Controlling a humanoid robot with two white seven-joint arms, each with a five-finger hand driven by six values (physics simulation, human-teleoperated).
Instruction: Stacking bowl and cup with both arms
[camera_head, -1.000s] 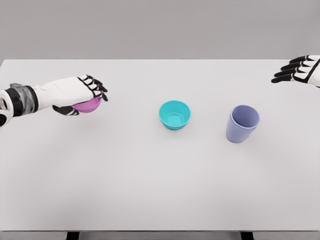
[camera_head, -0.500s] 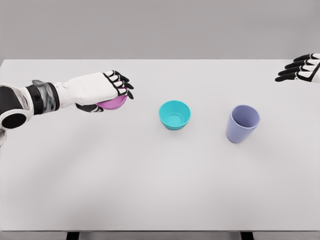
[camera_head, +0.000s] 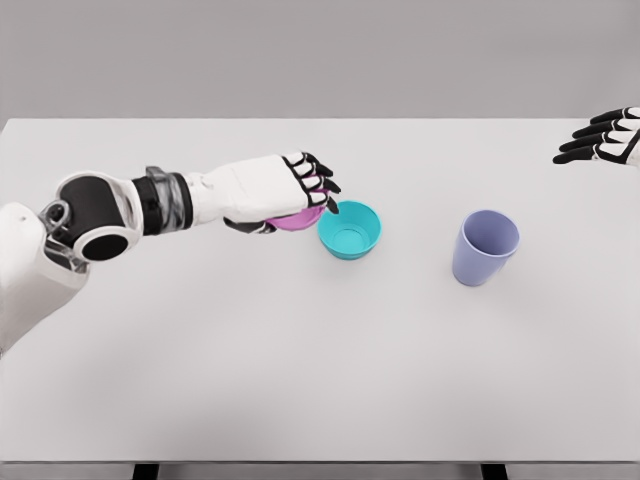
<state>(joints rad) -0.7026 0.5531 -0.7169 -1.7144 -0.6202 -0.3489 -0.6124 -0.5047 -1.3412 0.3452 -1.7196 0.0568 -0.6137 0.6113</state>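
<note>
My left hand (camera_head: 300, 195) is shut on a pink bowl (camera_head: 294, 220), which shows only as a rim below the palm. It hovers just left of a teal bowl (camera_head: 350, 230) that stands upright near the table's middle, with the fingertips reaching the teal rim. A lavender cup (camera_head: 485, 247) stands upright to the right of the teal bowl. My right hand (camera_head: 603, 138) hangs open at the far right edge, well away from the cup.
The white table (camera_head: 320, 360) spans the whole view, with its front edge near the bottom. A plain grey wall lies behind it.
My left arm has carried the pink bowl rightward across the table, from the far left to the teal bowl's left rim. The right hand has drifted slightly right and stays open.
</note>
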